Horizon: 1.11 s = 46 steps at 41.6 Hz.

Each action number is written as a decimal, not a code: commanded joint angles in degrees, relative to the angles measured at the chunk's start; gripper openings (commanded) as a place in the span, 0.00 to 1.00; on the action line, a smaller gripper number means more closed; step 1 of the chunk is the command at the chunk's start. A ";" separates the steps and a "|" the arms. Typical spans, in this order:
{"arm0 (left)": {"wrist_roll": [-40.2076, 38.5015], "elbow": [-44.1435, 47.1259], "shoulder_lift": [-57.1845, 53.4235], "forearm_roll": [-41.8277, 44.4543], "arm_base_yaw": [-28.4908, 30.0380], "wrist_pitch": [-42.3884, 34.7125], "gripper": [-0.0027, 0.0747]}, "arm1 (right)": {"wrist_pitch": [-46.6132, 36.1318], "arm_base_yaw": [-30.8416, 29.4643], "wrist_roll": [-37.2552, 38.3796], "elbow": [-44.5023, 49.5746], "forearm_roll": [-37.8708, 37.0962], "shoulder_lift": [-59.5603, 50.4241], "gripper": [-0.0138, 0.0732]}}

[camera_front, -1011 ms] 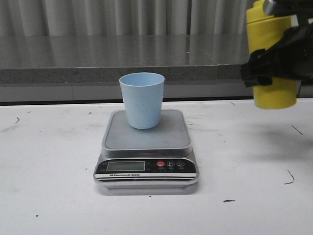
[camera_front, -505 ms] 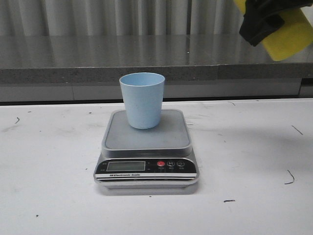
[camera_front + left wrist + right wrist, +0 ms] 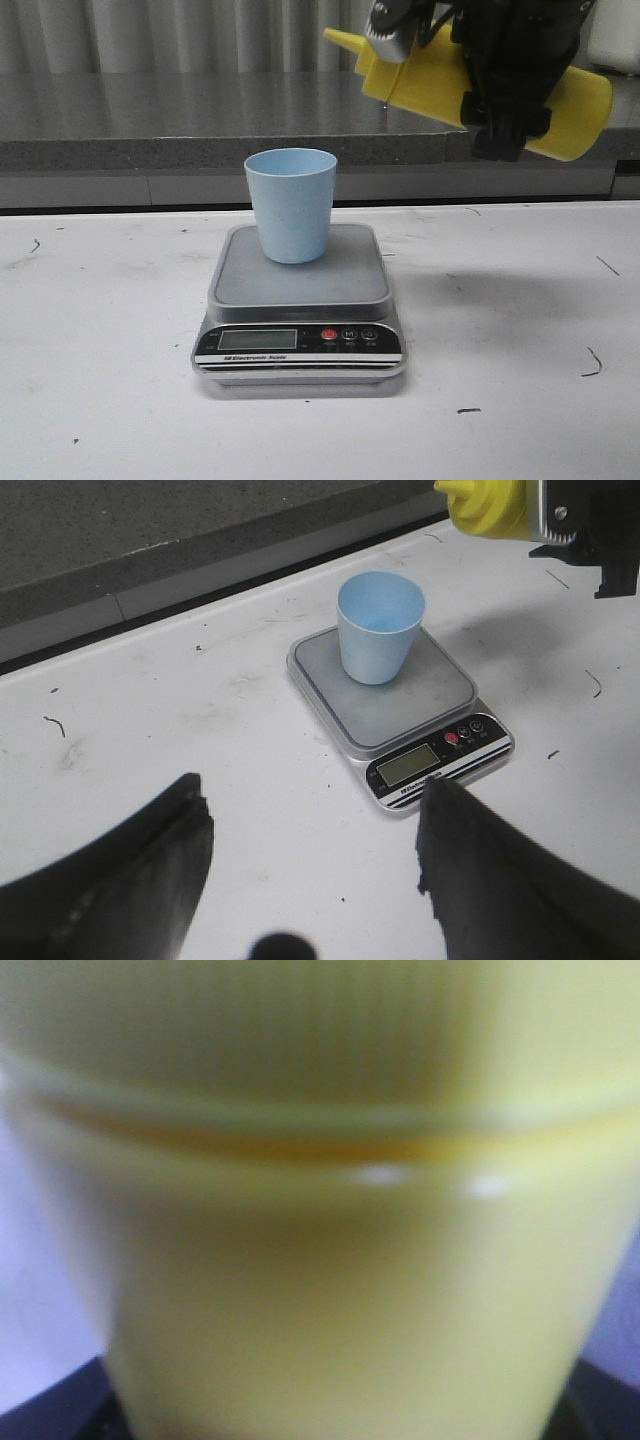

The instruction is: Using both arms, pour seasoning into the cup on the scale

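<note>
The pale blue cup (image 3: 291, 203) stands upright on the silver scale (image 3: 299, 300) at the table's middle; both also show in the left wrist view, cup (image 3: 379, 626) and scale (image 3: 400, 715). My right gripper (image 3: 505, 95) is shut on the yellow seasoning bottle (image 3: 485, 80), held high to the right of the cup. The bottle lies nearly level, its nozzle pointing left, above and right of the cup's rim. The bottle fills the right wrist view (image 3: 320, 1240) and its nozzle end shows in the left wrist view (image 3: 490, 505). My left gripper (image 3: 310, 830) is open and empty, above the table near the scale's front left.
A grey ledge (image 3: 200, 120) runs behind the white table (image 3: 100, 330), with a corrugated wall above it. Small dark marks dot the table top.
My right gripper has lifted the bottle from upright at the right edge, tipped it over to near level, and carried it left toward the cup. The cup and scale have not moved.
</note>
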 commanded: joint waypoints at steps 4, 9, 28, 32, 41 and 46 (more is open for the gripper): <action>-0.56 -1.49 0.09 0.00 0.10 -4.26 0.60 | 2.61 1.22 -0.82 -2.39 -13.13 -1.56 0.56; -0.56 -1.49 0.09 0.00 0.10 -4.26 0.60 | 4.78 1.22 -0.82 -2.39 -17.72 -1.48 0.56; -0.56 -1.49 0.09 0.00 0.10 -4.26 0.60 | 6.67 1.22 -0.82 -2.39 -36.51 -1.48 0.56; -0.56 -1.49 0.09 0.00 0.10 -4.26 0.60 | 5.52 1.22 -0.82 -2.39 -39.97 -1.48 0.56; -0.56 -1.49 0.09 0.00 0.10 -4.26 0.60 | 3.02 1.22 -0.82 -2.39 -49.71 -1.48 0.56; -0.56 -1.49 0.09 0.00 0.10 -4.26 0.60 | 1.36 1.22 -0.82 -2.39 -50.69 -1.48 0.56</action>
